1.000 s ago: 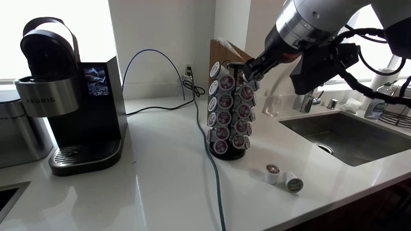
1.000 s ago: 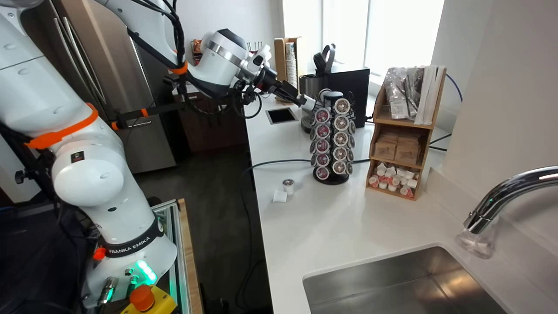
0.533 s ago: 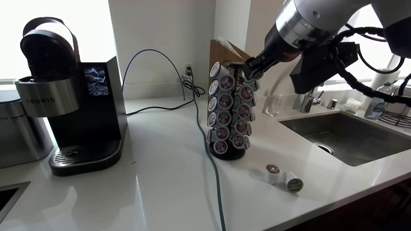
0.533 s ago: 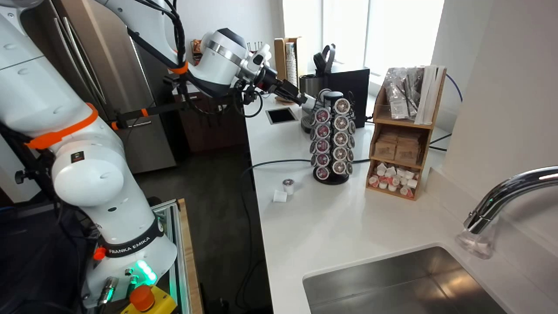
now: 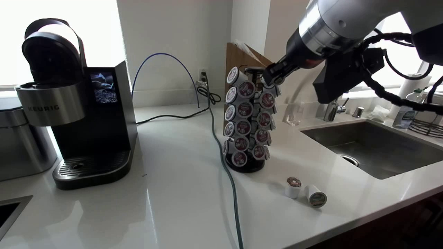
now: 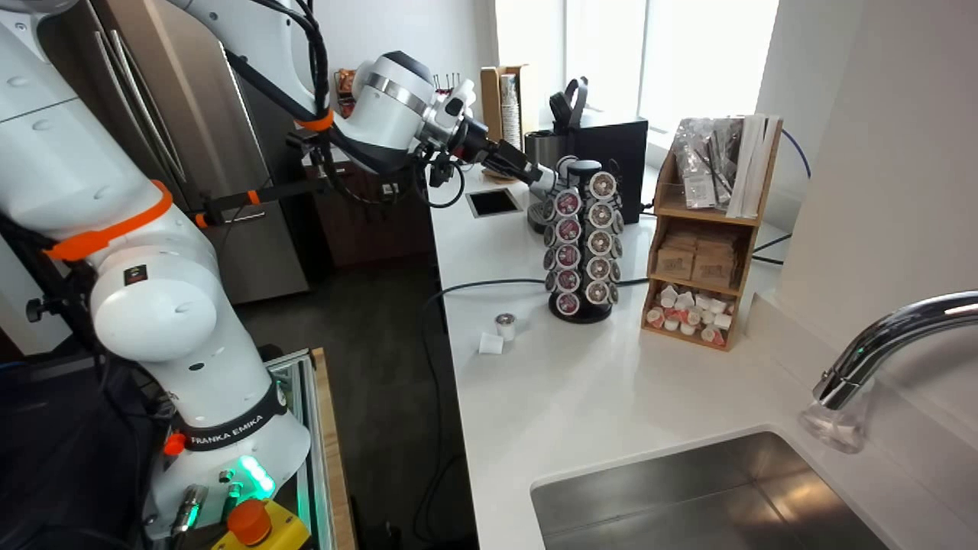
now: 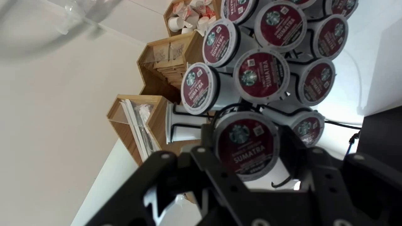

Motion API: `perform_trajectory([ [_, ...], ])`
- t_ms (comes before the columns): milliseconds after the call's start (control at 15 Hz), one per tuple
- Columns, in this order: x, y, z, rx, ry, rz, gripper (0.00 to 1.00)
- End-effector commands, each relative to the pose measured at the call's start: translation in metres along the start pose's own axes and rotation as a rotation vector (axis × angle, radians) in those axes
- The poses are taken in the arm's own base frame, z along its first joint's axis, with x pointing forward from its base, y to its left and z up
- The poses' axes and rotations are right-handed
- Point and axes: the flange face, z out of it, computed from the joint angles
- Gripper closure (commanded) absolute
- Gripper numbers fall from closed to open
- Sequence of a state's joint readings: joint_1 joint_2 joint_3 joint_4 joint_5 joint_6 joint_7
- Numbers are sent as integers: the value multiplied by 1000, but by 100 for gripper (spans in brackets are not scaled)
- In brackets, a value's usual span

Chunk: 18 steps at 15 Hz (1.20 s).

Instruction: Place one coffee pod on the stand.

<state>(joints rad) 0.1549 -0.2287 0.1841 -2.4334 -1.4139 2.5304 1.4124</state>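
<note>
Stand turned, jaws clasping pod

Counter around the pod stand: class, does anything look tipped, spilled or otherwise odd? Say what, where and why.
Yes: a tipped pod lies on its side beside an upright pod, between the stand and the counter edge. It looks askew because its neighbor sits lid-up; no spill shows.
</note>
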Motion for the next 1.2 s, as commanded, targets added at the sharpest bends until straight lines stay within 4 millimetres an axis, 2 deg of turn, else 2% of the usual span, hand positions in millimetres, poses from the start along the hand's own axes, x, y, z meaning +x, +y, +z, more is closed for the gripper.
perform_trajectory([
  [0,-6,2,10,0,24,7,71],
  [467,-12,-3,18,14,55,-14,71],
  [1133,-11,-3,18,88,104,31,71],
])
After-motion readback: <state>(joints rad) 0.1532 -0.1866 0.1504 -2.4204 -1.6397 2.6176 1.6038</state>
